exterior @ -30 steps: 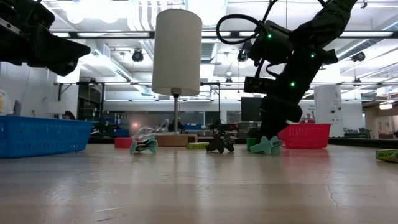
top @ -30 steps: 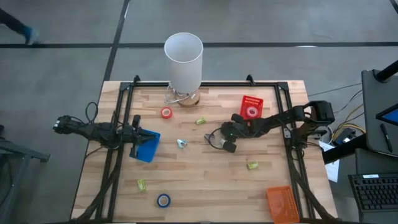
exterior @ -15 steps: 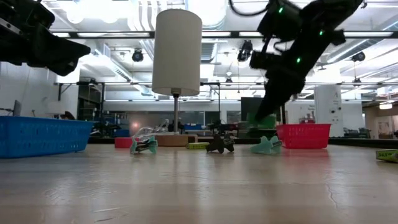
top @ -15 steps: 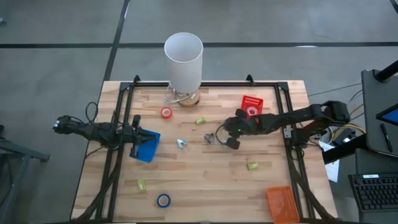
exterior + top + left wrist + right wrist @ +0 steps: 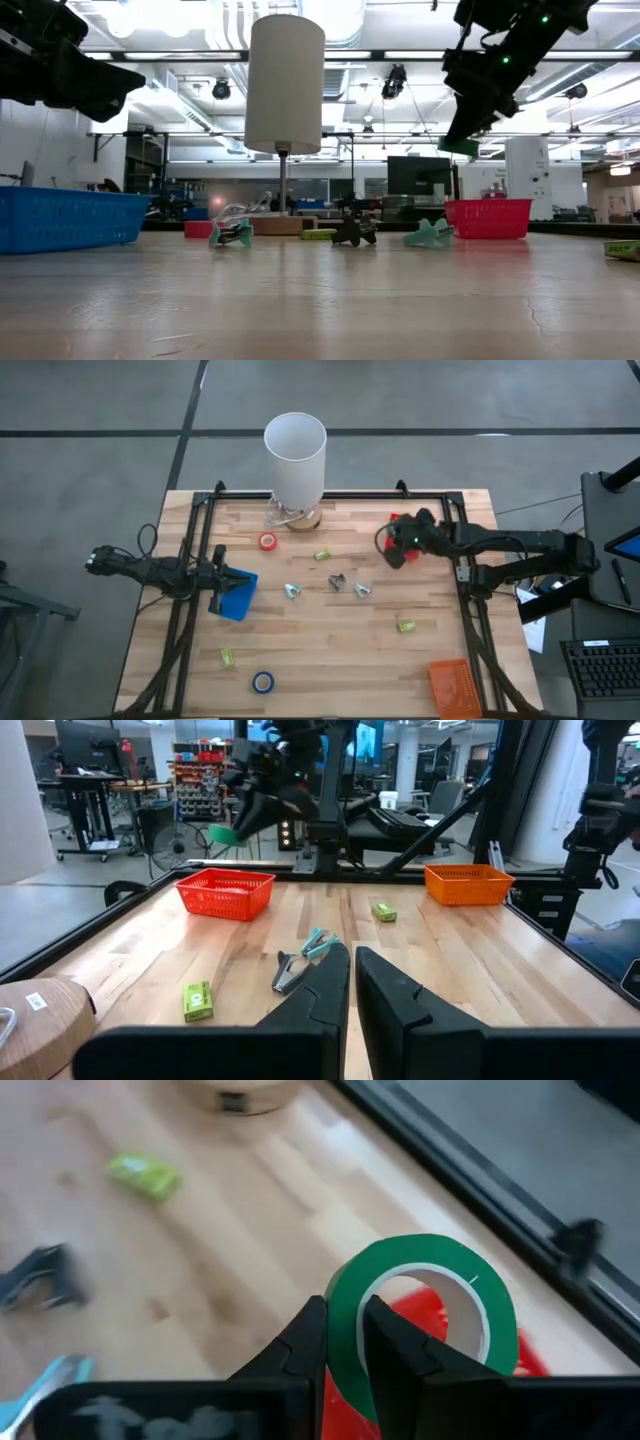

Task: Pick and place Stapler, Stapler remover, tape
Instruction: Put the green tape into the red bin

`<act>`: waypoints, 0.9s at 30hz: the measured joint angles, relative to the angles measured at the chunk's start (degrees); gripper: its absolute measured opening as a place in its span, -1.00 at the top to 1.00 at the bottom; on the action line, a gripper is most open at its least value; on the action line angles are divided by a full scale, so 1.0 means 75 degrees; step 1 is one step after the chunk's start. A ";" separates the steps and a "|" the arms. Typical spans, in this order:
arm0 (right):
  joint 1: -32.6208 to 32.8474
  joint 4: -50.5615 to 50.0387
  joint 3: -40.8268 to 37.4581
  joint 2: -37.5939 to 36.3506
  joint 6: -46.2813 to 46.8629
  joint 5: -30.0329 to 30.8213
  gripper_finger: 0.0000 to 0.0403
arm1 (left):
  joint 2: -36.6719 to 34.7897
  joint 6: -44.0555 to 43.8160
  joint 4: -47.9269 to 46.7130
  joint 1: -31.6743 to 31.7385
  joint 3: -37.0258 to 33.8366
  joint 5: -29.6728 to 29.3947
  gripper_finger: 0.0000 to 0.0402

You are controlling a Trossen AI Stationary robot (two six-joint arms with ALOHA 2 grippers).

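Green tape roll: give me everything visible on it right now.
The green tape roll is a small ring: glossy green outer band, pale inner core, hollow centre. The right gripper pinches its rim, one finger outside the ring and one inside, and holds it on edge in the air. It hangs above the red bin at the table's far right, touching nothing but the fingers. In the low view it shows as a green sliver under the gripper.
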 joint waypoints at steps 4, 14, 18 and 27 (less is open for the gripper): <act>-0.0656 -0.0212 0.0000 -0.0046 0.0001 -0.0026 0.74 | 0.0000 -0.0001 0.0001 0.0000 -0.0001 0.0001 0.87; -0.2152 -0.0358 -0.0006 0.1010 -0.0490 -0.0879 0.73 | 0.0000 -0.0003 0.0001 -0.0001 0.0000 0.0001 0.87; -0.2480 -0.0330 -0.0003 0.1478 -0.0577 -0.0881 0.73 | 0.0000 -0.0002 0.0002 0.0000 -0.0002 0.0000 0.87; -0.2541 -0.0291 -0.0005 0.2274 -0.0901 -0.0887 0.73 | 0.0000 -0.0002 0.0002 0.0000 0.0000 0.0000 0.87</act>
